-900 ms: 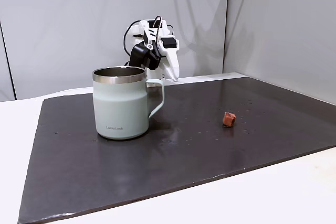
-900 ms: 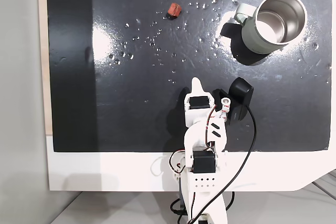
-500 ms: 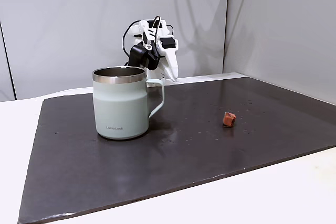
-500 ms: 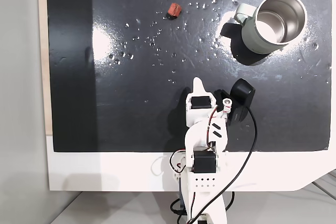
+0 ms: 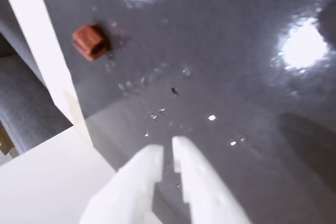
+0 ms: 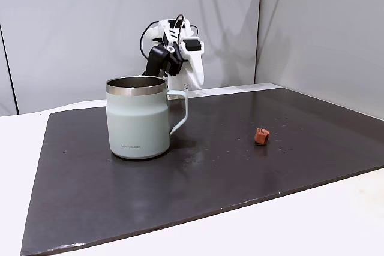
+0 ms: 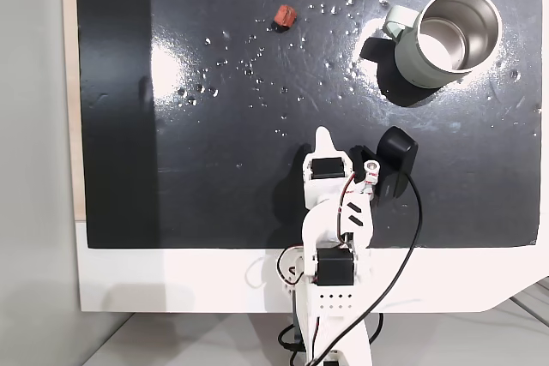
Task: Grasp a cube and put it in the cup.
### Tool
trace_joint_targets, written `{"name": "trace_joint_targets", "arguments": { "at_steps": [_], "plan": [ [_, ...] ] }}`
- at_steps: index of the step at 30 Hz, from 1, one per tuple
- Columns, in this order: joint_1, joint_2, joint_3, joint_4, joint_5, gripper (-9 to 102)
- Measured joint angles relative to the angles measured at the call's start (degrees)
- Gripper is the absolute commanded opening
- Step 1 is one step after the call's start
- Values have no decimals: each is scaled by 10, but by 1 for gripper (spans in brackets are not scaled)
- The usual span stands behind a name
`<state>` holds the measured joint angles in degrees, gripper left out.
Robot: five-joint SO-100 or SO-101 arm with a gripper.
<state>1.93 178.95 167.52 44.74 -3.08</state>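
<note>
The cube (image 5: 91, 42), small and reddish-brown, lies on the dark mat ahead and to the left of my gripper (image 5: 168, 148) in the wrist view. My gripper's white fingers stand almost together with nothing between them. In both fixed views the cube (image 6: 261, 136) (image 7: 285, 15) sits alone, well away from the cup. The cup (image 6: 138, 124) (image 7: 410, 56) is a pale mint mug with a steel rim; it stands upright and I see nothing inside it. My gripper (image 7: 322, 133) (image 6: 193, 81) hovers near the arm's base, far from both.
A black mat (image 7: 214, 169) covers most of the white table (image 7: 171, 280). Water droplets (image 7: 249, 66) speckle the mat between the cube and the cup. Grey wall panels (image 6: 312, 28) stand behind and beside the table. A black cable (image 7: 403, 237) loops off the arm.
In the side fixed view the arm's wrist and camera have lifted a little. Cube and cup have not moved.
</note>
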Motion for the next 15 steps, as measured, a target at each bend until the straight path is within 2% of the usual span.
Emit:
{"name": "trace_joint_targets", "arguments": {
  "at_steps": [4,9,15],
  "plan": [
    [-16,-146,-134,11,3,0],
    [-11,-378,-359,62,7,0],
    [2,-590,-606,121,-36,0]
  ]
}}
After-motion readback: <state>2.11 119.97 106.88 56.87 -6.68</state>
